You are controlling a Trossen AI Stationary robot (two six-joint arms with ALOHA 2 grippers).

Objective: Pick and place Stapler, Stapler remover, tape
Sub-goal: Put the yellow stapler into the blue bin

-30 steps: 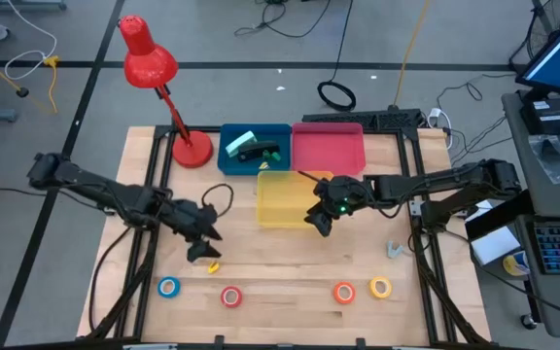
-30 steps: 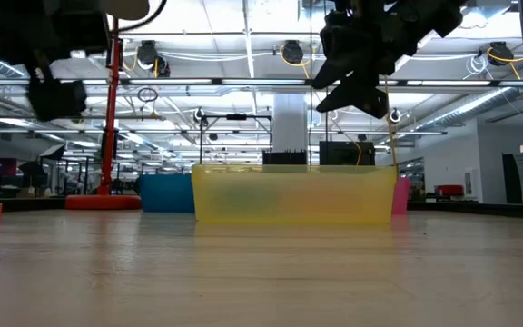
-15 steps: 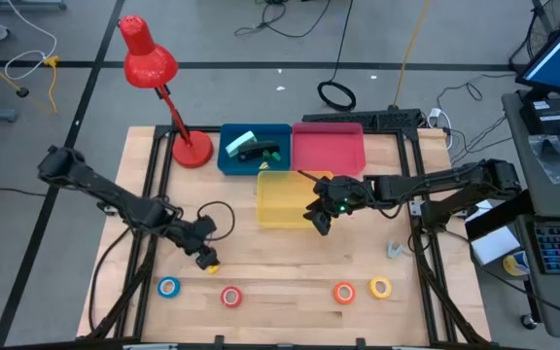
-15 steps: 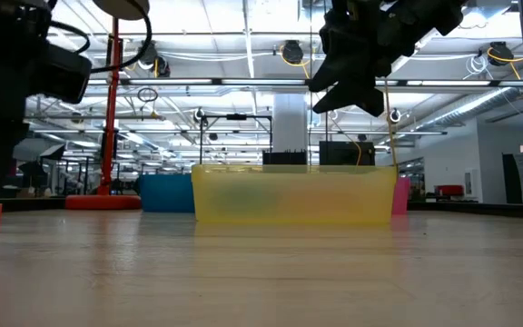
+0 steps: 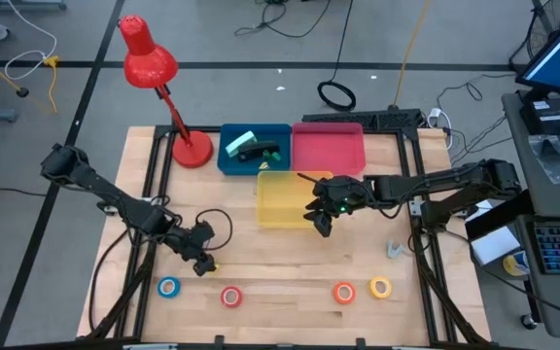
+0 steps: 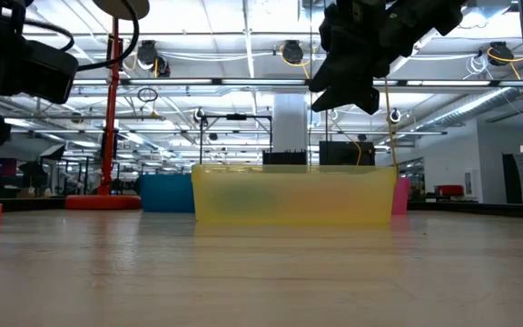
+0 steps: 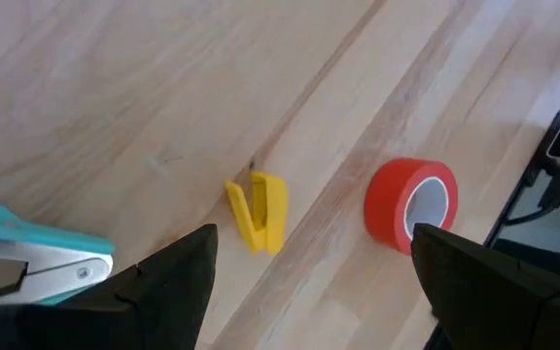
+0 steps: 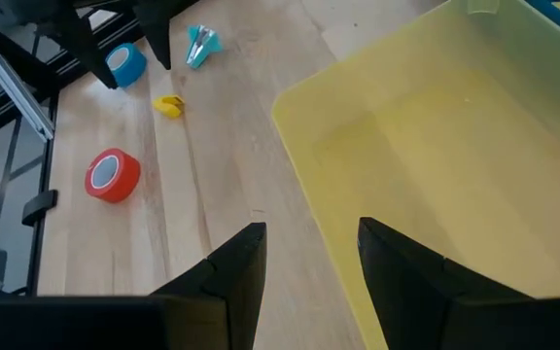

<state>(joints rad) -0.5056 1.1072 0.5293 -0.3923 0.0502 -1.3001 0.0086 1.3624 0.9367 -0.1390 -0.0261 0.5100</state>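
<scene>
Wooden desk (image 5: 280, 272) | left gripper (image 5: 202, 262) released above yellow stapler remover (image 7: 259, 211) | right gripper (image 5: 321, 220) empty, parted, over yellow bin (image 5: 285, 199) | risk: small remover skids aside if jaws close off-centre

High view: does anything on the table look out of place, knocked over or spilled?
Nothing stands out. Four tape rolls, blue, red, orange and yellow, lie flat in a row along the near edge. The yellow bin stands level and looks empty. A small yellow piece lies loose by the left gripper.
</scene>
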